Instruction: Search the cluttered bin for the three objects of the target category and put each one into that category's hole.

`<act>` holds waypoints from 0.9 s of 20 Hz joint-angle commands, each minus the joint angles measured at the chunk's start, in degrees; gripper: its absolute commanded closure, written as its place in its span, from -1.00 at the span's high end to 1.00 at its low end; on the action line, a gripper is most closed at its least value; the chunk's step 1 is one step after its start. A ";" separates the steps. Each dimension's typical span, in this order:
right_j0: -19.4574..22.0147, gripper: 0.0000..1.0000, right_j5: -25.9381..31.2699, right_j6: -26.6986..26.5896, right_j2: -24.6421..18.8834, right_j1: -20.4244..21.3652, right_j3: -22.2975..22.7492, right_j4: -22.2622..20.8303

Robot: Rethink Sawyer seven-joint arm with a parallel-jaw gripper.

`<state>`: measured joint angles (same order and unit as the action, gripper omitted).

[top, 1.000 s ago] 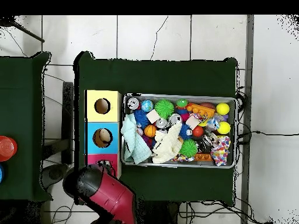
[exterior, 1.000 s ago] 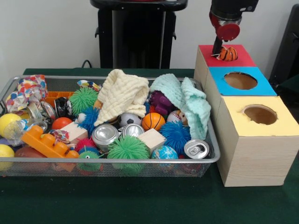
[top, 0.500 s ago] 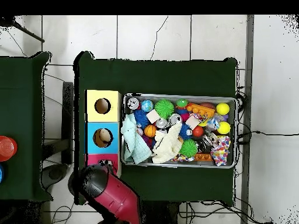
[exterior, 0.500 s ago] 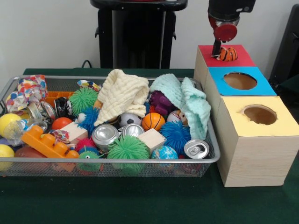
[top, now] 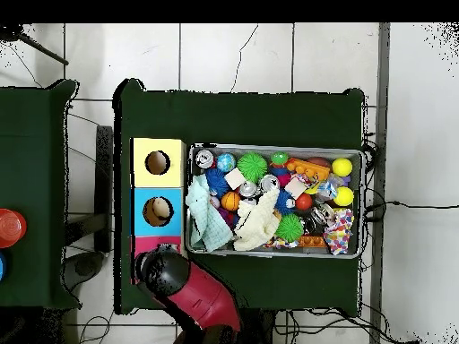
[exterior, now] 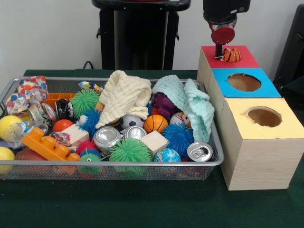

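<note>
hand lowered slightly, striped orange toy on red box

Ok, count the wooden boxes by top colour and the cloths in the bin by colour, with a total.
Red-topped wooden box: 1
Blue-topped wooden box: 1
Yellow-topped wooden box: 1
Cream waffle cloth: 1
Mint green knitted cloth: 1
Total: 5

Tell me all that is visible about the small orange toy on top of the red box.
The small orange toy looks like a lobed soft toy: orange with black stripes and a whitish patch on its left side. It sits on the red top of the wooden box farthest back in the row, about where that box's hole would be, so it hides any opening. The tool hangs just left of it, very near; contact cannot be judged. In the overhead view the arm covers it.
</note>
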<state>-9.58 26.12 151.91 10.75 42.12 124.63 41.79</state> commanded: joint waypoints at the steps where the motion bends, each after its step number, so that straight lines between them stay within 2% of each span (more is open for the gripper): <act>1: -3.47 -1.00 -17.62 13.63 -6.10 -14.74 -3.34 1.73; 2: -5.15 -1.00 -14.79 15.88 -4.73 -14.29 -4.03 3.19; 3: -7.90 -1.00 -10.67 18.40 -1.50 -14.54 -5.78 3.54; 5: -10.51 -1.00 -4.70 22.19 2.06 -14.32 -7.64 3.77; 7: -12.00 -1.00 -2.19 23.54 4.16 -14.11 -8.23 4.00; 9: -10.85 -1.00 -3.04 22.23 2.19 -12.38 -6.24 6.43; 14: -12.80 -1.00 1.22 22.85 5.78 -11.68 -7.09 5.23; 18: -11.83 -1.00 0.08 21.22 4.80 -11.34 -6.46 5.36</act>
<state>-21.93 25.68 158.29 20.34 38.54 121.06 44.84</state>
